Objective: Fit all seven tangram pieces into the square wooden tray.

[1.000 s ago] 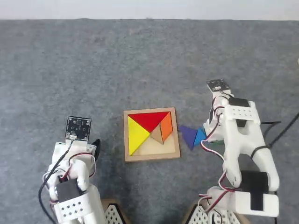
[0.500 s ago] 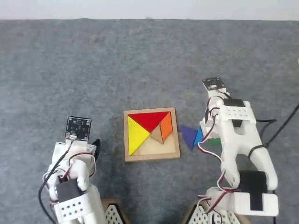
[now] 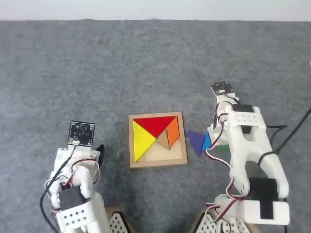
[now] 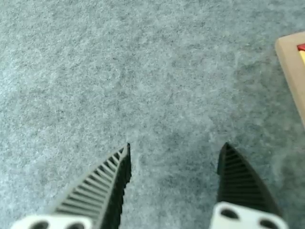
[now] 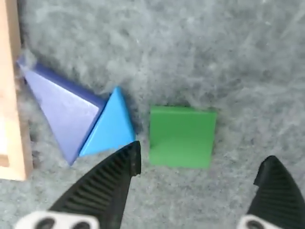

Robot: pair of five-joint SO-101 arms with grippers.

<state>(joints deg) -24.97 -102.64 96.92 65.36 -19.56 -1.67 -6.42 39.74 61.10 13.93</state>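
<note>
The square wooden tray (image 3: 182, 140) lies mid-table and holds a red triangle (image 3: 154, 124), a yellow triangle (image 3: 141, 140), an orange piece (image 3: 173, 131) and a small tan piece (image 3: 163, 141). Its lower part is bare wood. Right of it on the carpet lie a purple triangle (image 3: 195, 141) (image 5: 62, 110), a light blue triangle (image 3: 207, 141) (image 5: 110, 128) and a green square (image 5: 181, 136). My right gripper (image 5: 198, 188) hangs open just above the green square, which sits between its fingers. My left gripper (image 4: 174, 174) is open over bare carpet left of the tray (image 4: 289, 62).
Grey carpet covers the whole table. Both arm bases stand at the near edge. The right arm (image 3: 247, 145) covers most of the green square in the high view. A pale wall strip runs along the far edge.
The right arm shifted a little toward the tray, and its body still covers most of the green square in the high view. The left arm stayed still.
</note>
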